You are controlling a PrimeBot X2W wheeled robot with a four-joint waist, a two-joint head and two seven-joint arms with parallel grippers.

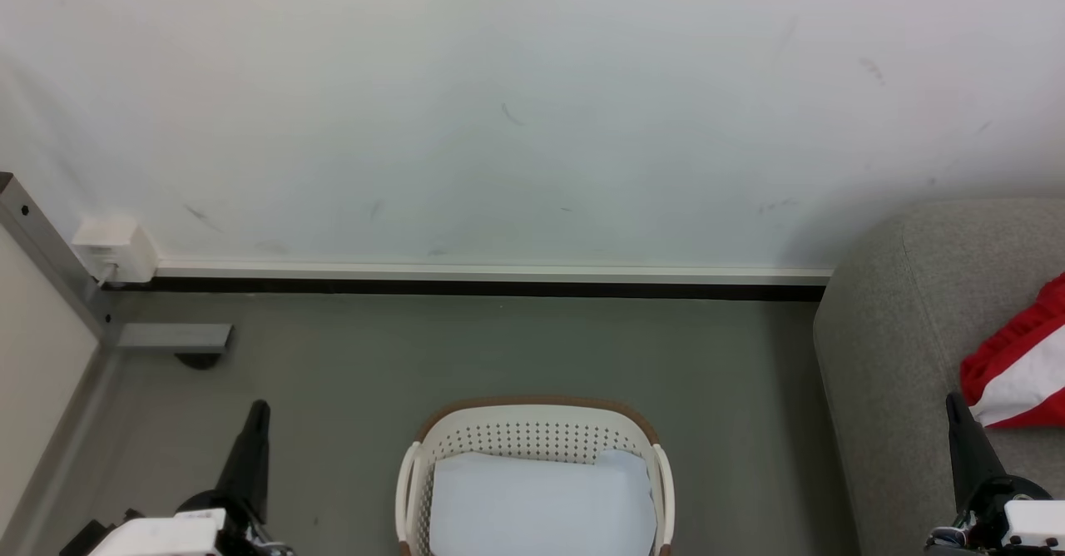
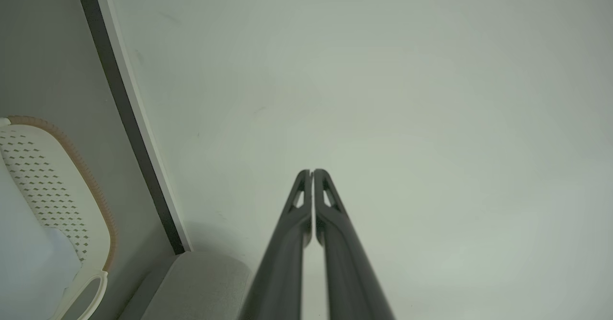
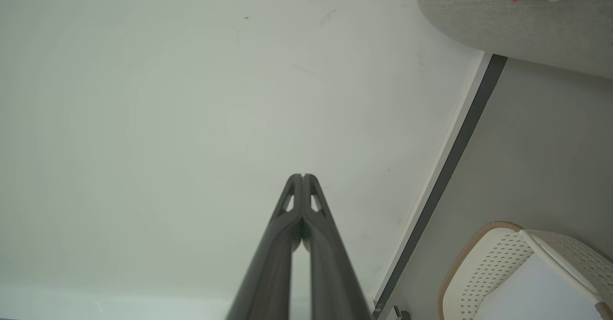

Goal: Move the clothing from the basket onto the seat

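The cream basket point(image 1: 532, 423) with a brown rim stands on the floor at bottom centre of the head view, a flat white sheet point(image 1: 541, 506) lining it. Red and white clothing point(image 1: 1019, 364) lies on the grey seat point(image 1: 899, 331) at the right edge. My left gripper point(image 1: 258, 410) points up at the lower left, left of the basket, shut and empty. Its two fingers meet at the tips point(image 2: 312, 171) in the left wrist view. At the lower right my right gripper point(image 1: 957, 402) is shut and empty just below the clothing; it also shows shut point(image 3: 303, 176) against the wall.
A white wall point(image 1: 499, 106) with a pale skirting board point(image 1: 491, 273) runs behind the basket. A white wall box point(image 1: 116, 248) and a grey metal frame leg point(image 1: 50, 265) stand at the far left. Grey floor point(image 1: 732, 356) lies between basket and seat.
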